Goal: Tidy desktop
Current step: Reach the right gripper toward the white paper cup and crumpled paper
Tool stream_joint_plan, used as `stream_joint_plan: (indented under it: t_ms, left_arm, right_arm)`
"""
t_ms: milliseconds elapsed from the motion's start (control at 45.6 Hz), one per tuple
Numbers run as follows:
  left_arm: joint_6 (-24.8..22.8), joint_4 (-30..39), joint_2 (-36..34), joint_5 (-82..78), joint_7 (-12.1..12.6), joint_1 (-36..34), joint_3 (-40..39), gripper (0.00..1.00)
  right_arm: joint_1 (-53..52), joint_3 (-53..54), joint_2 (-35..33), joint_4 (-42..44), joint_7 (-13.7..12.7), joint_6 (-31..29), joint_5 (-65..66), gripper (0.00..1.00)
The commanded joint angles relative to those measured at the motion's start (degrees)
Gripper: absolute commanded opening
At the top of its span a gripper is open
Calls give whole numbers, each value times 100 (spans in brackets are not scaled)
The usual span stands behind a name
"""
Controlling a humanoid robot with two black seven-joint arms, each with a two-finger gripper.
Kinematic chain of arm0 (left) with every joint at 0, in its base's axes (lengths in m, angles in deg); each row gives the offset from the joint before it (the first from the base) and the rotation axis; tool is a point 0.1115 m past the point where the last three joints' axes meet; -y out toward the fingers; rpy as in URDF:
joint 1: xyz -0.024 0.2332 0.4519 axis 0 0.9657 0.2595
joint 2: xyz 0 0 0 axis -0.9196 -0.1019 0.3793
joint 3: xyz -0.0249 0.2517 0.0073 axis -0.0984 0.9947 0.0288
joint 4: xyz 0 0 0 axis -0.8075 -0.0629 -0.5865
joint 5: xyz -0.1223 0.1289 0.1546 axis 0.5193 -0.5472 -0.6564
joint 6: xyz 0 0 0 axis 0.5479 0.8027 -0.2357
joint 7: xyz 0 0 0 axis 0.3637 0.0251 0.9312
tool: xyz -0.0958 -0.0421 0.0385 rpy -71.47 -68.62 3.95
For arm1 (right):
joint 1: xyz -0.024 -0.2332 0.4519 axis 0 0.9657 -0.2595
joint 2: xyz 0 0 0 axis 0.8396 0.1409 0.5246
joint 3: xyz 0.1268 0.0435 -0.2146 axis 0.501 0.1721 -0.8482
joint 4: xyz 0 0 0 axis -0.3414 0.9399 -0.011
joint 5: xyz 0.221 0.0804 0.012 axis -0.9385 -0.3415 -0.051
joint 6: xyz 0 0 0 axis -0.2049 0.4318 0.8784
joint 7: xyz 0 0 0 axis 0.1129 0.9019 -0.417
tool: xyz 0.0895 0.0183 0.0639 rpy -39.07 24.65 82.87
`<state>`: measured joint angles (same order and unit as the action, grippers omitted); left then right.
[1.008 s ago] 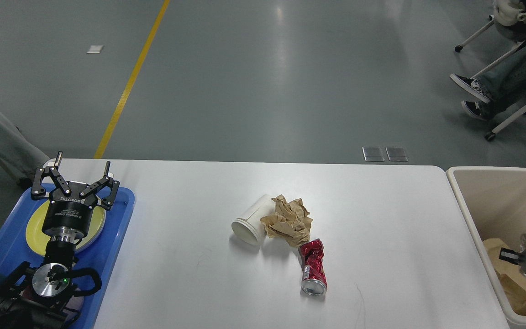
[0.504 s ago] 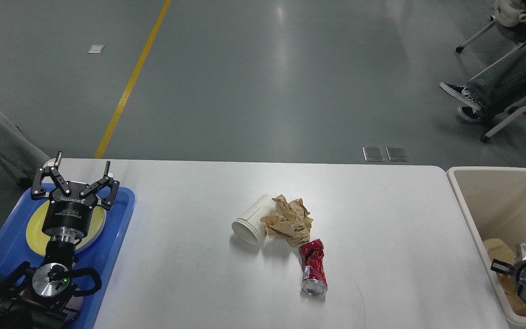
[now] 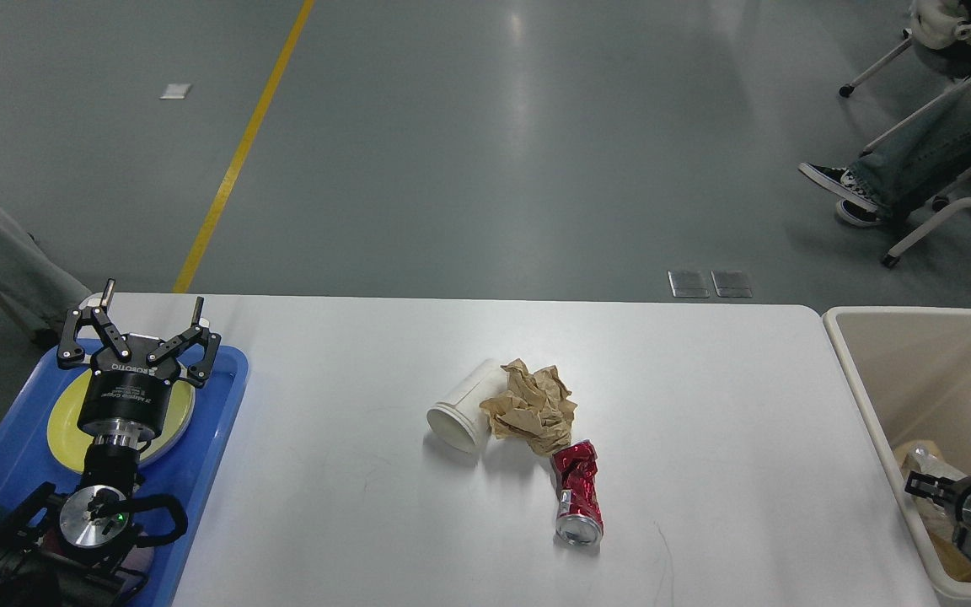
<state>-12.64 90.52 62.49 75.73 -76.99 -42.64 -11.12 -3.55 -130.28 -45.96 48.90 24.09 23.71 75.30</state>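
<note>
Right gripper [image 3: 915, 487] lower in the beige bin [image 3: 890, 320] than before, jaw state unclear, left gripper [image 3: 140, 324] unmoved, fingers apart, table [image 3: 705, 405] clutter unchanged

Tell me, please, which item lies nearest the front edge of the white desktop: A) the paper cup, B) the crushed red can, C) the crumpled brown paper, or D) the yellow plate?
B: the crushed red can lies lowest on the desktop, nearer than the paper cup and brown paper.

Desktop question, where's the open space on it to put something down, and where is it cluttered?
The desktop is bare between the blue tray and the white cup, and again between the crushed red can and the beige bin. The far edge strip is free too. The middle is crowded: cup, crumpled brown paper and can sit clustered.
</note>
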Motion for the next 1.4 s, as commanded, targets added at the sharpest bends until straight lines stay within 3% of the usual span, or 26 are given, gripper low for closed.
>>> stream_joint_plan:
  t_ms: [0,219,416,526,636,789,877,942,1096,1381]
  left_arm:
    - [0,-1,0,0,0,1,0,96]
    - [0,-1,0,0,0,1,0,96]
    - [0,8,0,0,0,1,0,96]
    - [0,-1,0,0,0,1,0,96]
    - [0,8,0,0,0,1,0,96]
    - [0,8,0,0,0,1,0,96]
    - [0,-1,0,0,0,1,0,96]
    - [0,-1,0,0,0,1,0,96]
    - [0,-1,0,0,0,1,9,96]
    - [9,-1,0,0,0,9,9,96]
  right_arm:
    - [-64,0,-31,-97,-17,-6,1,100]
    - [-775,-88,-593,-1150,-96,-278,98,100]
    - [-2611,-596,-1129,-3047,-904,-481,466,100]
    - [-4078,-1396,-1148,-4287,-1019,-814,537,100]
    - [-5484,-1907,-1051,-5281,-1028,-1595,520,100]
    - [-7120,-2013,-770,-5941,-1028,-3431,458,100]
    - [-7911,-2039,-673,-6275,-1054,-4075,362,100]
    - [-8386,-2144,-576,-6713,-1273,-4137,-6,100]
    - [-9432,-2232,-243,-7549,-2512,-4023,-693,100]
    - [-10163,-2004,435,-8086,-2540,-4137,-913,100]
